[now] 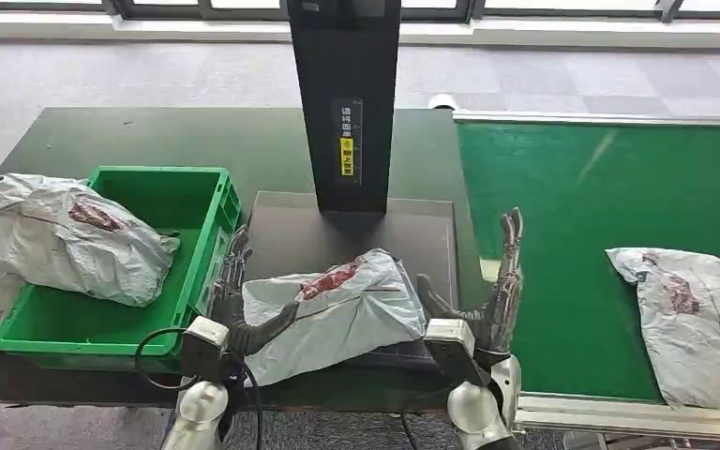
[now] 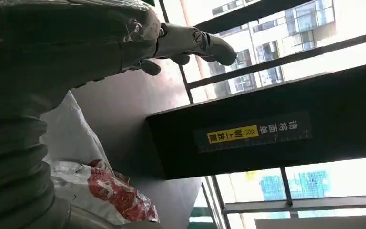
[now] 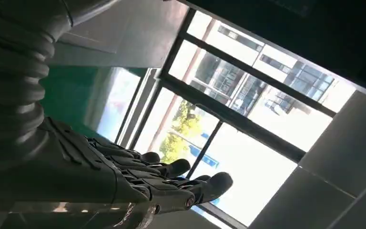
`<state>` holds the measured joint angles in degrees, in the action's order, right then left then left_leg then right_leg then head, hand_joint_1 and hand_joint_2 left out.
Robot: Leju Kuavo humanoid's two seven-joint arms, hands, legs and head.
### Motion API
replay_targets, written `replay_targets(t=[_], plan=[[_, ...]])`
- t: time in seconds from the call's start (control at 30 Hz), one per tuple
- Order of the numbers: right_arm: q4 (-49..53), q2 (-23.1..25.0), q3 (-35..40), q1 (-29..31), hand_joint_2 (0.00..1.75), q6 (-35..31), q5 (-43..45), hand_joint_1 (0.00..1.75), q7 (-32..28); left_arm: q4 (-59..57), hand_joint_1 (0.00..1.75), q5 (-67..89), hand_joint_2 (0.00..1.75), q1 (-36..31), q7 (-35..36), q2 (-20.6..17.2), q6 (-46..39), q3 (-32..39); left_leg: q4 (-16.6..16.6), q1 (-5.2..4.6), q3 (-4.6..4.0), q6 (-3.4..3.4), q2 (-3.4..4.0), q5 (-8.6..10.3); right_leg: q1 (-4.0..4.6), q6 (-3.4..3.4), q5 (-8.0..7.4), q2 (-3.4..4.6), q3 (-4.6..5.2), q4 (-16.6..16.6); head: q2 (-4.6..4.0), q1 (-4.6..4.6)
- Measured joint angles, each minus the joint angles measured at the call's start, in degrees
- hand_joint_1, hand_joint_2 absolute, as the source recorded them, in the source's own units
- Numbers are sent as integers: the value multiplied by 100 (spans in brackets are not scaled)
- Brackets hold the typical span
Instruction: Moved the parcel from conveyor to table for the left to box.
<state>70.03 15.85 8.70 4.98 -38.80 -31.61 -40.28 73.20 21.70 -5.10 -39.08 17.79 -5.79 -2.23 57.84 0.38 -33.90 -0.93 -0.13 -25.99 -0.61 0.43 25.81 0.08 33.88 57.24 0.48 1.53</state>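
Hands flank the parcel [image 1: 337, 309]: left hand [image 1: 234, 300] touching it, right hand [image 1: 487, 295] open, fingers upright.

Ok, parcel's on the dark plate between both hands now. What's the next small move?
Probably close the left robot hand on the parcel: it already sits at the parcel's left edge, the right robot hand stands open beside it, and the green crate waits just left.

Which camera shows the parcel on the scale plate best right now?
The head view: the parcel lies whole on the plate between both hands. The left wrist view shows part of it, white with red print. The right wrist view looks at windows.
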Motion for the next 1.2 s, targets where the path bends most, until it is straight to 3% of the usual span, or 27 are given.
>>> replay_targets(t=[0.87, 0.97, 1.07, 1.2], plan=[[52, 2, -4, -10, 175, -7, -57, 0, 2, 4, 0, 97, 175, 0, 88, 2, -37, 0, 0, 0, 2, 0, 1, 0, 0, 0, 0, 0, 3, -2, 0, 0], [1064, 164, -142, -353, 175, -105, -665, 0, -7, -445, 0, 1885, 175, -179, 1232, 26, -760, -258, 2, -7, -11, 6, -29, 5, -7, 7, 5, -42, 5, -1, 0, 4], [1854, 181, -151, -453, 175, -120, -763, 0, 6, -1105, 0, 4216, 175, -319, 1445, 48, -1209, -523, 2, -6, -1, 6, -5, -4, -6, 6, 5, -7, 1, -1, 0, 2], [2300, 181, -168, -512, 175, -122, -780, 0, -2, -1729, 0, 4006, 175, -435, 1451, 68, -1486, -621, 2, -8, 10, 8, 24, -13, -9, 7, 4, 18, 2, -3, 0, 0]])
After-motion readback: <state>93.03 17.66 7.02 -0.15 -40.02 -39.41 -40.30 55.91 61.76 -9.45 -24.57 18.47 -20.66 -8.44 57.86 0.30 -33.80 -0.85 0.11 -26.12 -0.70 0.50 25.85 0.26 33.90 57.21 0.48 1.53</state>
